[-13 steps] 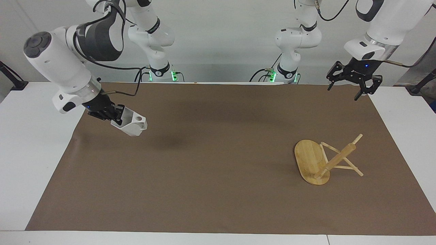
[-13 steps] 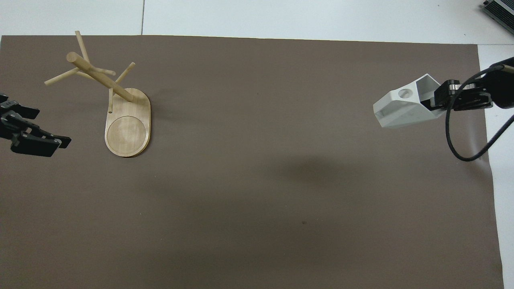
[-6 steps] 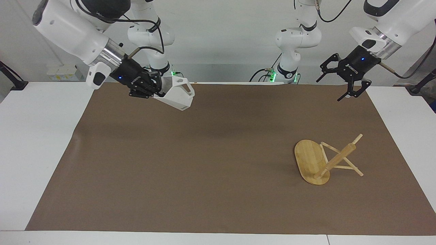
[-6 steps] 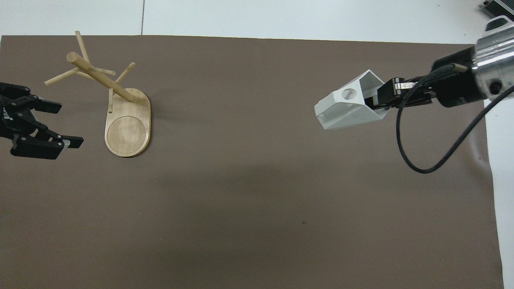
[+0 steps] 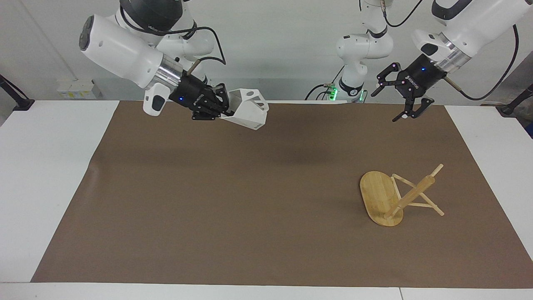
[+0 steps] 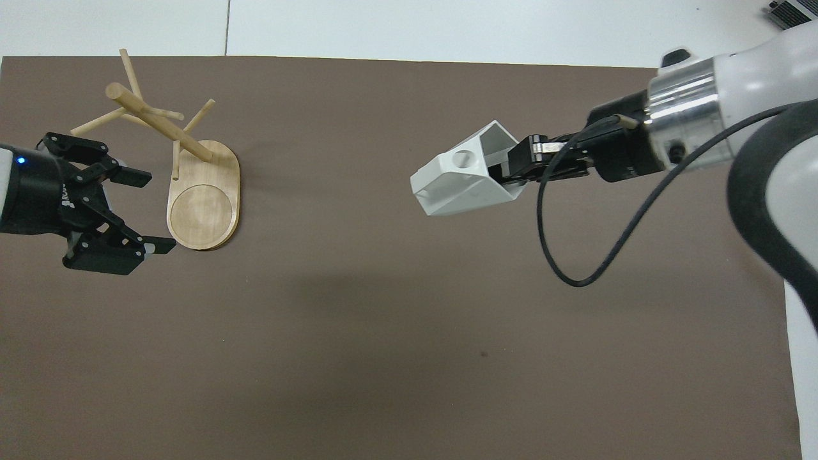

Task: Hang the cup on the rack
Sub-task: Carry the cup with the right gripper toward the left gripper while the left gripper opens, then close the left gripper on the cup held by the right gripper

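The white faceted cup (image 5: 247, 109) is held in the air by my right gripper (image 5: 225, 109), which is shut on its rim. The cup lies on its side over the mat toward the right arm's end. In the overhead view the cup (image 6: 460, 182) shows its handle hole facing up, next to the right gripper (image 6: 511, 167). The bamboo rack (image 5: 393, 196) stands on its oval base toward the left arm's end, with its post and pegs bare. My left gripper (image 5: 389, 104) is open and empty in the air; in the overhead view it (image 6: 160, 211) hangs beside the rack (image 6: 204, 198).
A brown mat (image 5: 250, 200) covers most of the white table (image 5: 46, 166). The robot bases with green lights (image 5: 200, 89) stand at the table's edge. Nothing else lies on the mat.
My right gripper has lifted the cup and carried it toward the middle of the table. My left gripper has moved in over the mat toward the rack, still open.
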Controlling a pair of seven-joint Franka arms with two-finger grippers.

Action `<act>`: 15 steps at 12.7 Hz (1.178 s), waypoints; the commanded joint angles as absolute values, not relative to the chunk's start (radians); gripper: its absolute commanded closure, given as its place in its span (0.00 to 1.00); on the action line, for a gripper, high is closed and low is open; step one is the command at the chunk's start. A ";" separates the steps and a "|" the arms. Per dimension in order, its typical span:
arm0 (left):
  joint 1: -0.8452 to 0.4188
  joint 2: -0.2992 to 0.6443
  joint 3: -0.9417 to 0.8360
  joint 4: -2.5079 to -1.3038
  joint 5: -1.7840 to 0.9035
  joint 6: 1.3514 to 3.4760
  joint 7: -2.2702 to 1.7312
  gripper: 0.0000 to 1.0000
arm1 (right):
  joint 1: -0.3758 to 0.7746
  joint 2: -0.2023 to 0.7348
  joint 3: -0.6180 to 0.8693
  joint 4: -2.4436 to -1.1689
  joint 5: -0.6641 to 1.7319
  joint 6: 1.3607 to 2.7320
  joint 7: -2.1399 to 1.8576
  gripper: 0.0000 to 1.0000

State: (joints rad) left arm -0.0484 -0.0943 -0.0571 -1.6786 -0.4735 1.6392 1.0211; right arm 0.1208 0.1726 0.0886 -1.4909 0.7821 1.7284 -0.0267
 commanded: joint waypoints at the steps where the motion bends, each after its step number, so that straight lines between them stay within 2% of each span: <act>1: -0.061 -0.126 -0.048 -1.710 -0.543 1.661 1.074 0.00 | 0.178 0.176 0.089 -1.525 0.845 1.781 -0.023 1.00; 3: -0.064 -0.127 -0.063 -1.715 -0.549 1.677 1.075 0.00 | 0.218 0.179 0.089 -1.537 0.861 1.807 -0.018 1.00; 7: -0.066 -0.138 -0.064 -1.742 -0.549 1.709 1.077 0.00 | 0.328 0.179 0.089 -1.597 0.948 1.988 0.021 1.00; 10: -0.067 -0.146 -0.066 -1.762 -0.554 1.723 1.078 0.00 | 0.373 0.186 0.089 -1.611 0.992 2.013 0.041 1.00; 13: -0.116 -0.202 -0.066 -1.888 -0.598 1.856 1.110 0.00 | 0.411 0.190 0.089 -1.618 1.008 2.054 0.066 1.00; 15: -0.118 -0.224 -0.066 -1.930 -0.621 1.864 1.163 0.00 | 0.411 0.192 0.089 -1.617 1.008 2.054 0.066 1.00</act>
